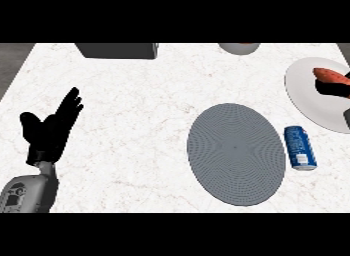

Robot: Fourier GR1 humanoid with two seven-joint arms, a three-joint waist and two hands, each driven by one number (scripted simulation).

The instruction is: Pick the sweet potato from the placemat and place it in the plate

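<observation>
The orange-brown sweet potato (330, 76) is over the white plate (309, 102) at the right edge of the counter. My right hand (339, 90) comes in from the right edge and curls round the sweet potato's near end, hiding part of it. I cannot tell whether the sweet potato touches the plate. The grey oval placemat (235, 152) lies in the middle right with nothing on it. At the left, my left hand (49, 129) rests open with its fingers up.
A blue can (300, 148) lies on its side between the placemat and the plate. At the counter's far edge stand a dark grey box (117, 50) and a pale bowl (239, 47). The counter is white marble.
</observation>
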